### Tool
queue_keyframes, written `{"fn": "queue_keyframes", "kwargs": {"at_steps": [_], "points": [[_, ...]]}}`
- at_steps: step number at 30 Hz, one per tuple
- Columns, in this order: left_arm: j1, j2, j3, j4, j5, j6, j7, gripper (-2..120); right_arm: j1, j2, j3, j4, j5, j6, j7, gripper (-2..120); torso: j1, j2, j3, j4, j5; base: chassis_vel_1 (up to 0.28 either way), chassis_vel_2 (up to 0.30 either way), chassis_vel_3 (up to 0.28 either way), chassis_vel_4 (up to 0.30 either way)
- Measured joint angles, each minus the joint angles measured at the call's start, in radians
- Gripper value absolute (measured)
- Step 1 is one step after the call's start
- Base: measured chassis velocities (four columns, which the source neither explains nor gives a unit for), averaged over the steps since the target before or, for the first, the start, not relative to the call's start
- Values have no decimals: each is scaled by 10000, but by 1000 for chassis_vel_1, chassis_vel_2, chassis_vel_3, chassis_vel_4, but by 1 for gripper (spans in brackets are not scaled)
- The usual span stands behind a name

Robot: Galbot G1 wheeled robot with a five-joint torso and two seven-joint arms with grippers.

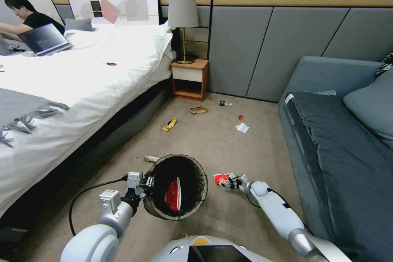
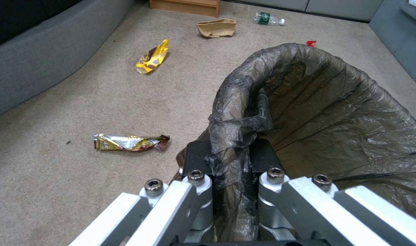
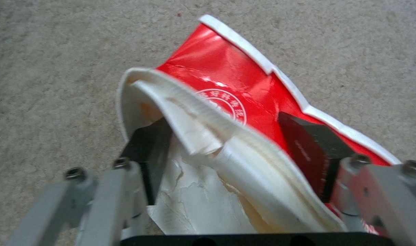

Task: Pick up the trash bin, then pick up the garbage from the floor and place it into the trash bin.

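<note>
The trash bin (image 1: 192, 204), black with a dark liner (image 2: 335, 112), stands close in front of me. My left gripper (image 1: 147, 182) (image 2: 230, 160) is shut on its rim and liner. A red wrapper (image 1: 174, 194) lies inside. Just right of the bin, my right gripper (image 1: 227, 182) (image 3: 226, 153) is closing on a crumpled red-and-white wrapper (image 1: 220, 178) (image 3: 226, 99), low over the carpet. More garbage lies on the floor: a gold wrapper (image 1: 151, 158) (image 2: 130, 142), a yellow wrapper (image 1: 170, 124) (image 2: 153, 58), brown cardboard (image 1: 198, 109) (image 2: 216, 28), a small bottle (image 1: 224, 103) (image 2: 268, 18), a red scrap (image 1: 240, 117) and white paper (image 1: 242, 127).
A bed (image 1: 82, 86) runs along the left and a grey sofa (image 1: 339, 143) along the right, with carpet between them. A nightstand (image 1: 189, 80) with a lamp stands at the far wall. A red-handled screwdriver (image 1: 109, 64) lies on the bed.
</note>
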Motion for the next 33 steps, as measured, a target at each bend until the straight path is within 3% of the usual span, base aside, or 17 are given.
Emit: {"fn": "queue_keyframes", "kwargs": {"at_steps": [2, 6, 17, 25, 33], "points": [[2, -9, 0, 0, 11, -6, -1, 7, -48, 3, 14, 0, -33, 67, -16, 37, 0, 0, 0, 1, 2, 0, 0, 0, 0], [5, -19, 5, 0, 17, -9, -1, 7, -117, -23, 25, 61, -49, 98, -19, 25, 0, 0, 0, 4, 8, 0, 0, 0, 0], [20, -47, 29, 0, 34, -10, -5, 7, -239, -69, 114, 156, -85, 187, -11, 1, 1, 0, 2, 3, 11, 0, 0, 0, 0], [53, -89, 36, 0, 79, -5, -9, 7, -431, -81, 685, 369, -140, 323, 307, 0, 3, -2, 5, -3, 12, 0, 0, 0, 0], [59, -48, 19, 0, 78, 4, -9, 7, -1019, -1228, 1300, 2503, 945, -37, 922, 0, 3, -3, 3, -2, 5, 0, 0, 0, 0]]}}
